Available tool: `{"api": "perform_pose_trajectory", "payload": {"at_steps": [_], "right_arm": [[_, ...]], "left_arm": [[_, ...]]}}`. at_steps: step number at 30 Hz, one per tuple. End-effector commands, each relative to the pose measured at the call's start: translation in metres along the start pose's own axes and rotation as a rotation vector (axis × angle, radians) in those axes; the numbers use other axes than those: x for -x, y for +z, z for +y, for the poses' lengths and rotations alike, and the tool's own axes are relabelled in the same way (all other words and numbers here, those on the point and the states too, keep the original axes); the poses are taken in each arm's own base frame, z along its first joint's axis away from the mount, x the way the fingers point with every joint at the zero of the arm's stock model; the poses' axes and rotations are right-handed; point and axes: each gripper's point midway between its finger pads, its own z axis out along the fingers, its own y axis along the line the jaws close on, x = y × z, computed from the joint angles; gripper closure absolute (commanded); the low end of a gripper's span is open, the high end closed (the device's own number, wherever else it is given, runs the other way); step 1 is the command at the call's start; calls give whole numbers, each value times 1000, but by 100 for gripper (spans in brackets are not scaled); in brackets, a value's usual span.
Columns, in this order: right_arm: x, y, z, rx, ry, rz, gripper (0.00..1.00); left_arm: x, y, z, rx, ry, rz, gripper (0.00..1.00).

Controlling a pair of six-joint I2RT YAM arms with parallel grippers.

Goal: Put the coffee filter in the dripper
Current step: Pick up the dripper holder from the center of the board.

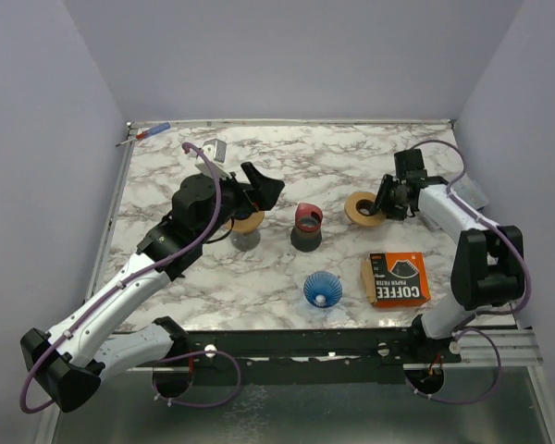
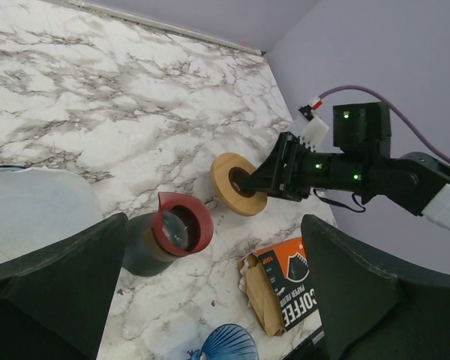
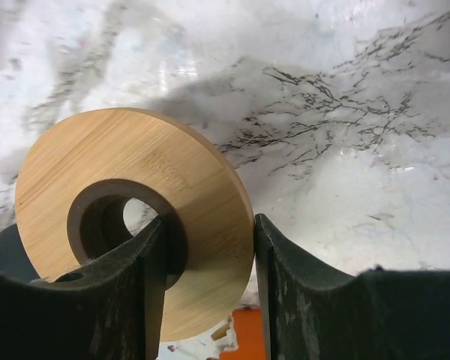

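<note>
Right claw [image 3: 208, 234] is clamped on the ring [image 3: 135, 172] rim — filter box [image 1: 396, 279] lies behind it, baseward, far from the left claw [image 2: 214, 225], which is spread wide.

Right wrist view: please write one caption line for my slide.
Right gripper pinches the wooden ring, one finger in its hole, marble table behind.

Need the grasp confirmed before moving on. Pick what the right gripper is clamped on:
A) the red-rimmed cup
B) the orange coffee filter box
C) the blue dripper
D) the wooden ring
D: in the right wrist view the right gripper pinches the band of the wooden ring, with one finger through its centre hole and the other outside its rim.
</note>
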Motion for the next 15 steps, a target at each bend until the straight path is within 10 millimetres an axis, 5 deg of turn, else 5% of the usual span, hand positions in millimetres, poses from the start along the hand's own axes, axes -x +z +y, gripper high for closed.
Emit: {"api": "perform_pose_trajectory", "payload": {"at_steps": [1,15], "right_arm": [[24,-44,22,104,-52,-94,100],[49,-127,73,329,-173,-244,100]], "left_arm": [[-4,0,-9,-45,20,32,1],[-36,30,-28,-119,-22,205,1]]}}
